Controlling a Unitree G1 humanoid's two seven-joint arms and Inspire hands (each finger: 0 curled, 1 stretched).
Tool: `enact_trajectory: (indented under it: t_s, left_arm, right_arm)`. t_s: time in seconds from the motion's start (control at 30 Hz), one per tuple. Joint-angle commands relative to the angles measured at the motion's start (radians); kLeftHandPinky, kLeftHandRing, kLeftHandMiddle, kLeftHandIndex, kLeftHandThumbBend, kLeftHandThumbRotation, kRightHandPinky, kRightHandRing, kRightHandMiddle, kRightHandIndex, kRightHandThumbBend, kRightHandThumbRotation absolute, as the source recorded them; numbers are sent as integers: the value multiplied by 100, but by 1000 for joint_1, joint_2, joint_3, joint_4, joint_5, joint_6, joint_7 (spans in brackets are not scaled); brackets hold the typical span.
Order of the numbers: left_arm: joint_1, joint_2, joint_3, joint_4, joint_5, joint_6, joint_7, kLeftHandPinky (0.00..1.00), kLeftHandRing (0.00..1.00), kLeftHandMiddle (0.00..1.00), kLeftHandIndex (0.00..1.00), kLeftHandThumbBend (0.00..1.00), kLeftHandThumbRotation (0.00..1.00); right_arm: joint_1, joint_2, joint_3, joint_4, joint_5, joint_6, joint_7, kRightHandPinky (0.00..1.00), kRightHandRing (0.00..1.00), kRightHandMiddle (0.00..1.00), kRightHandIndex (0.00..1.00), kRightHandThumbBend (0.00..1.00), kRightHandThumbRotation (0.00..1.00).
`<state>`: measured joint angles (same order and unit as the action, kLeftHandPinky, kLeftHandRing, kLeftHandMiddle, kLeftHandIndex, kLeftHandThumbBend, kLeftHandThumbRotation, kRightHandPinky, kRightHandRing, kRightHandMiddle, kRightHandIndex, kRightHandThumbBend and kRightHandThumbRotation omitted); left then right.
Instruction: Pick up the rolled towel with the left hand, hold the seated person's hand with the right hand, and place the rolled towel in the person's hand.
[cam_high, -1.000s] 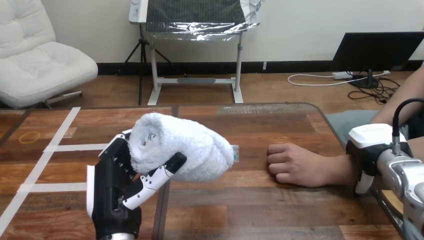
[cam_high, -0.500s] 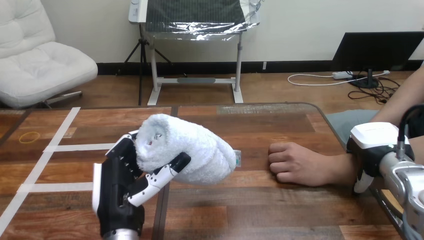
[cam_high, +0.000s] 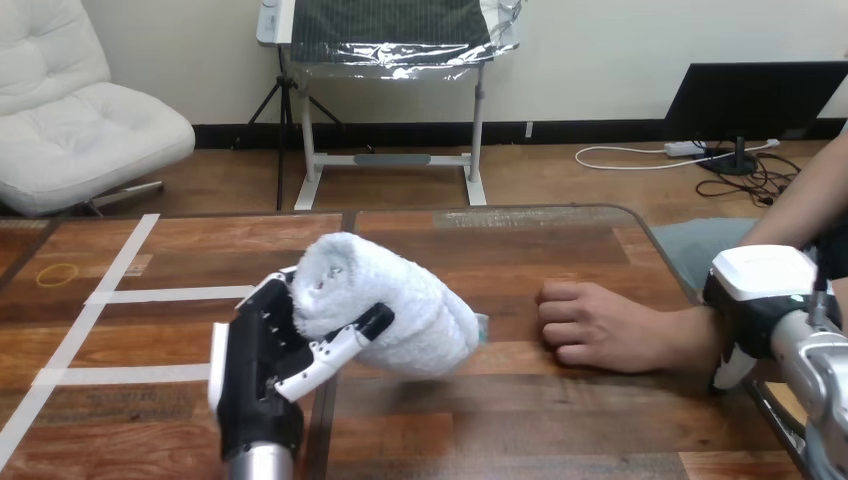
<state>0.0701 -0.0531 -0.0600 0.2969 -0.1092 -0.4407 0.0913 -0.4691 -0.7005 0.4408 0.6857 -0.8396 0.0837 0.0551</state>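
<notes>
One white rolled terry towel (cam_high: 400, 310) sits lower centre of frame, my left hand (cam_high: 255, 370) curled round its left end. I judge it light, soft, squashy: better gripped mid-roll, firmly.

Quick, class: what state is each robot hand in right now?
Left hand: closed, holding the towel.
Right hand: over the person's forearm; open or closed cannot be told.

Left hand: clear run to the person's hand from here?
Likely yes: only bare table lies between the towel in the left hand and the person's hand. That hand is curled, though, so no open palm.
</notes>
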Motion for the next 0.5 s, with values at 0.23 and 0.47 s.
enact_trajectory:
  t_s: [0.23,0.47]
  left_arm:
    - [-186,-76,-12,70,22,-7,7,51,49,48,52,74,6]
    - [-222,-86,-24,92,34,18,15,51,48,48,52,73,4]
  right_arm:
    - [66,-4,-117,-205,92,11,-10,12,20,29,36,69,0]
    - [92,-26,-144,-292,98,17,12,13,21,30,39,70,0]
